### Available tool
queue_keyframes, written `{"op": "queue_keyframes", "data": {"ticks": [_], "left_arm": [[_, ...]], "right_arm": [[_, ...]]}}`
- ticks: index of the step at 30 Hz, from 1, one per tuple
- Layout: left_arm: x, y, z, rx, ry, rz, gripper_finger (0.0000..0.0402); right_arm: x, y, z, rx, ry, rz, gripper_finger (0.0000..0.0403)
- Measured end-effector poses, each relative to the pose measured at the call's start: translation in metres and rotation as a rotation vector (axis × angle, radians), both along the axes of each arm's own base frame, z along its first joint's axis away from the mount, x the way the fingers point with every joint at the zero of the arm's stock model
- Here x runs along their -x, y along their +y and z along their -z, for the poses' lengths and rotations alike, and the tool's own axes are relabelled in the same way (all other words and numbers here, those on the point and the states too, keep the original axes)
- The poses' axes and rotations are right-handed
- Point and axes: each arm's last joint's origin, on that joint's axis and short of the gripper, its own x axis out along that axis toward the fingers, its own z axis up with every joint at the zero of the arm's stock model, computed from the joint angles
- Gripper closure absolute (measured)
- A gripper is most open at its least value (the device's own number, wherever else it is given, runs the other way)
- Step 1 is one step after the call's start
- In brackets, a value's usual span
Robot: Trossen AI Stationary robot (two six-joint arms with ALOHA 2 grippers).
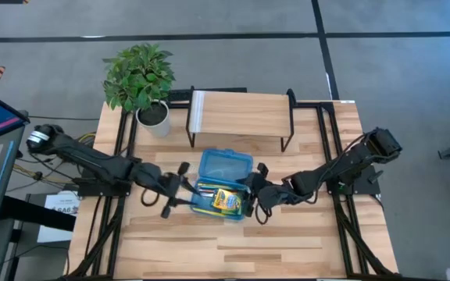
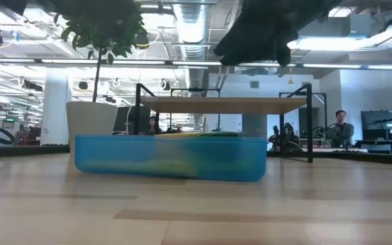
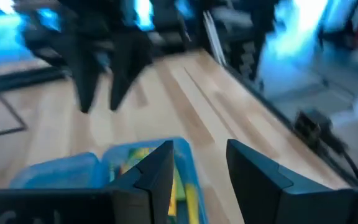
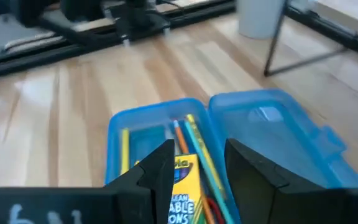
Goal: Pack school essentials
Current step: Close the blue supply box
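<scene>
A blue translucent case [image 1: 223, 184] lies open at the middle of the table, its lid [image 4: 272, 137] folded back toward the far edge. In its tray lie a yellow-green crayon box [image 4: 185, 193] and yellow [image 4: 125, 149], orange [image 4: 180, 140] and teal [image 4: 201, 149] pencils. My left gripper [image 3: 201, 155] is open with nothing between its fingers; it hangs above the table just left of the case [image 3: 123, 165]. My right gripper [image 4: 197, 155] is open too, hovering over the tray's right end above the crayon box.
A potted plant [image 1: 143, 82] stands at the far left. A wooden riser on black legs [image 1: 241, 115] stands behind the case. Bare tabletop [image 1: 233, 250] lies between the case and the near edge. People show in the room beyond [image 2: 339, 126].
</scene>
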Motion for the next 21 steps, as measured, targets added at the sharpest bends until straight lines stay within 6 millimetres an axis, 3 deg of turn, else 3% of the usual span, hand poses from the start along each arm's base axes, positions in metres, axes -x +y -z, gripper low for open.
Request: {"op": "queue_keyframes", "data": {"ticks": [5, 10, 21], "left_arm": [[0.021, 0.016, 0.014, 0.102, -0.081, -0.093, 0.0264], [0.028, 0.024, 0.028, 0.107, -0.073, -0.131, 0.0254], [0.036, 0.051, 0.055, 0.141, -0.097, -0.243, 0.0242]], "right_arm": [[-0.001, -0.02, 0.005, -0.056, 0.043, 0.106, 0.024], [-0.002, -0.033, 0.008, -0.068, 0.086, 0.128, 0.024], [0.008, -0.035, 0.023, -0.085, 0.19, 0.146, 0.0242]]}}
